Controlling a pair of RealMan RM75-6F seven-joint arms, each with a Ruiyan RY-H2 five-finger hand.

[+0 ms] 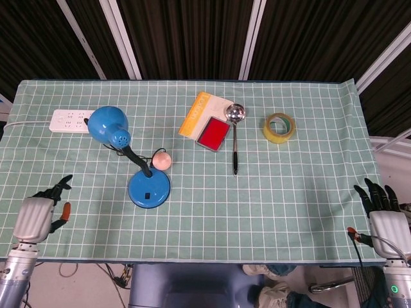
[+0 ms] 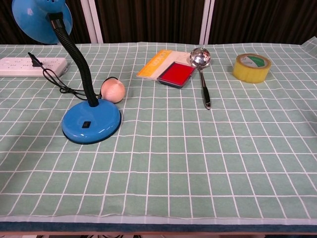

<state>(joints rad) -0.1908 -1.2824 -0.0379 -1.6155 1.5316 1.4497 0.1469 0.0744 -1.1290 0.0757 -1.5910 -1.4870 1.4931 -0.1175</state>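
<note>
Blue desk lamp (image 1: pixel 131 160) stands untouched on the tabletop (image 1: pixel 289 192); left hand (image 1: pixel 40 212) and right hand (image 1: pixel 384 215) hover empty, the left half closed, the right spread, at opposite edges.

The lamp (image 1: pixel 138 163) stands on the desk (image 1: pixel 270 205) left of centre, its base toward the near edge and its head leaning up toward 10 o'clock. The power strip (image 1: pixel 69 120) lies at 9 o'clock from the lamp head, just beside it. The ball (image 1: pixel 162 160) sits at 1 o'clock from the lamp base, close against it. The booklet (image 1: pixel 200 114) lies behind centre, with the ink pad (image 1: pixel 213 134) resting on its near right corner. The ladle (image 1: pixel 234 136) lies just right of the pad, bowl at 12 o'clock, handle pointing to 6. The tape roll (image 1: pixel 279 128) lies at 3 o'clock from the ladle bowl. The left hand (image 1: pixel 40 212) hovers at 8 o'clock from the lamp base, the right hand (image 1: pixel 384 215) at the near right corner
</note>
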